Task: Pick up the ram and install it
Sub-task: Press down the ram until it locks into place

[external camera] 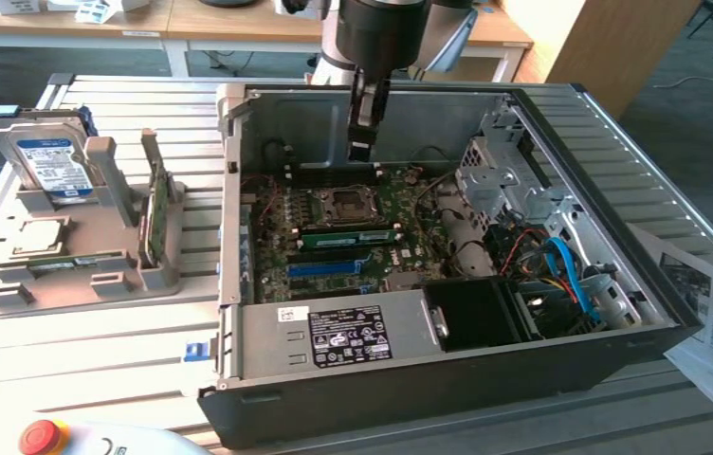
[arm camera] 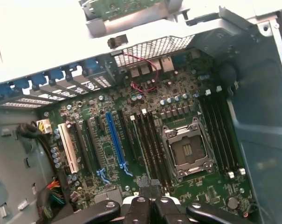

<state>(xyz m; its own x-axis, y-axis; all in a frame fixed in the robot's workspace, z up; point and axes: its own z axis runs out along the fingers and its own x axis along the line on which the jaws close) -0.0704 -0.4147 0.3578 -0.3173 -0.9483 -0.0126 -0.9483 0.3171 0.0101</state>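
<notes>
Plainly, step in hand: judged to be the seating of the ram, since the fingers carried nothing and a stick stood in a motherboard slot.
Gripper: the gripper (external camera: 360, 156) hung over the far part of the open computer case (external camera: 660, 313), its jaws closed together and empty; the wrist view showed the gripper's (arm camera: 147, 189) fingertips pressed tip to tip with no board between them.
Ram: the ram (external camera: 350, 237) stood on edge in a slot just on the near side of the CPU socket (external camera: 335, 201), running across the case from the exterior view's left to its right.
Relation: the fingertips were above and farther back than the ram, well apart from it and not touching.
Seating: whether the stick was fully home, or its end clips latched, could not be told.
Neighbours: the blue slot strip (external camera: 325, 268) lay nearer than the ram; the CPU socket (arm camera: 186, 150) was open, its contacts bare.
Doing it well: in my judgement, closed tips should meet only the ram's top edge, centred along its length, and push straight down, not tilted.
Risk: drifting toward the far side would put the fingers on the bare socket; an off-centre push could seat one end only.
</notes>
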